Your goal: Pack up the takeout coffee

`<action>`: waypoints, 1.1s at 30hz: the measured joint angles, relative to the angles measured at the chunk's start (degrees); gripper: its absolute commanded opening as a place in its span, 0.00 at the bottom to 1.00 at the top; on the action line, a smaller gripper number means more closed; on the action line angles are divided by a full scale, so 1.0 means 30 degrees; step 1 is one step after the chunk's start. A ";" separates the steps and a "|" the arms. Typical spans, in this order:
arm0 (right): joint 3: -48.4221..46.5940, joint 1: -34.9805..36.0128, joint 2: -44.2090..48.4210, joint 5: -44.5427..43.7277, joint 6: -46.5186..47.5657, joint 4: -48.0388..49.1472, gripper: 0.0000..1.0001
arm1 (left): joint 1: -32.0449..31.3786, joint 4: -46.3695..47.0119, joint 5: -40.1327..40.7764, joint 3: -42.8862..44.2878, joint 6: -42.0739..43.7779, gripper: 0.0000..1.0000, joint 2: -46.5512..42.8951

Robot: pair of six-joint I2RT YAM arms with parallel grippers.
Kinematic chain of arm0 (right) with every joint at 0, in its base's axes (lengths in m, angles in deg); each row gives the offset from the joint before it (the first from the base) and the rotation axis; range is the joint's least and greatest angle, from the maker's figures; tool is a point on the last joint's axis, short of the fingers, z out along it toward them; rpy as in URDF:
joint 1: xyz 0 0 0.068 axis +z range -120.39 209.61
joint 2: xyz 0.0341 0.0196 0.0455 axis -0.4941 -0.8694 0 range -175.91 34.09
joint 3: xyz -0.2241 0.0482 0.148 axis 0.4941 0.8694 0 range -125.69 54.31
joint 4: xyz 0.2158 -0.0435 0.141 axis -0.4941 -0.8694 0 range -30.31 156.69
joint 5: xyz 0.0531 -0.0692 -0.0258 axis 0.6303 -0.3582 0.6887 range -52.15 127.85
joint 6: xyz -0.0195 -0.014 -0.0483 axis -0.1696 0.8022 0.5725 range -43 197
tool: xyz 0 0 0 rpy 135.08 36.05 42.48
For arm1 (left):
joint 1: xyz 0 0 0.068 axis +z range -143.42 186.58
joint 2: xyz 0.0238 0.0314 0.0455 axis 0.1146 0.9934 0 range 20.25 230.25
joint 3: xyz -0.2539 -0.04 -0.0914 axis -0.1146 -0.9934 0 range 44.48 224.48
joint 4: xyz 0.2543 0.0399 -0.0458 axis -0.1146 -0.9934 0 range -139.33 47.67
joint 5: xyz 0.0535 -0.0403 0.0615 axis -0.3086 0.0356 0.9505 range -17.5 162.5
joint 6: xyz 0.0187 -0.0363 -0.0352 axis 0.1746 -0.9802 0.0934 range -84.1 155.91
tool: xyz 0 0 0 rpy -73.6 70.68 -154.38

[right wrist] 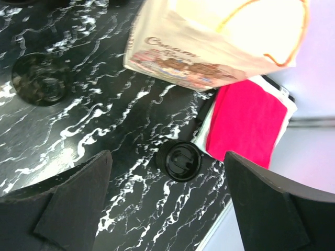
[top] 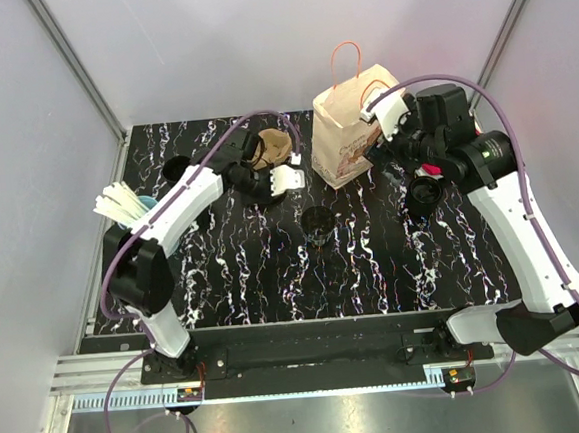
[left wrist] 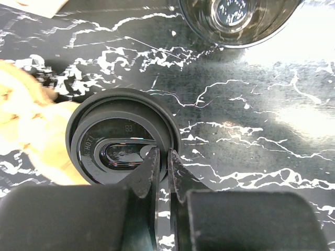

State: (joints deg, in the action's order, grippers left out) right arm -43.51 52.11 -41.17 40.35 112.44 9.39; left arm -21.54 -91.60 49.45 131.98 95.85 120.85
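Looking through the left wrist camera, I see the left jaws drawn almost together, their two dark fingers pinching the near rim of a black lid marked HOT. I cannot tell whether a cup sits under that lid. A blurred brown cardboard carrier lies against the lid's left edge. At the top of that view stands an open black cup, apart from the lid. From above, the left arm reaches across the black marbled surface towards the far edge. The paper bag stands upright just to the right of where the arm ends. At the left edge, a blue cup holds white sticks.

The right jaws stand wide apart and hold nothing. They hang above the surface to the right of the bag. Between their fingers I see a second black lid lower down, not touched by either finger. A pink sheet lies just beside that lid, its top edge tucked behind the bag's lower corner. Nothing stands between these jaws and the second lid.
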 measured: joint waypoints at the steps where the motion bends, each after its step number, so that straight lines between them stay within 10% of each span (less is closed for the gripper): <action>1: 0.0007 -0.0138 0.0000 -0.0117 -0.0058 0.0109 0.96 | -0.0007 -0.0087 -0.0007 0.0058 -0.0146 0.07 -0.0270; 17: 0.1770 -0.1902 0.0612 -0.1129 -0.0510 0.0889 1.00 | -0.5282 -0.2193 0.0423 0.4721 -0.0940 0.05 0.1304; 33: 0.2958 -0.2484 0.2667 -0.1188 -0.0707 0.1202 1.00 | -0.6309 -0.4116 0.0991 0.5617 -0.1013 0.04 0.3818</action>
State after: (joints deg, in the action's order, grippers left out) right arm -34.64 44.66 -33.17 36.79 110.32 13.00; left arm -40.46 -103.95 52.42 148.83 92.81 132.30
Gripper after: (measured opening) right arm 0.994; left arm 0.078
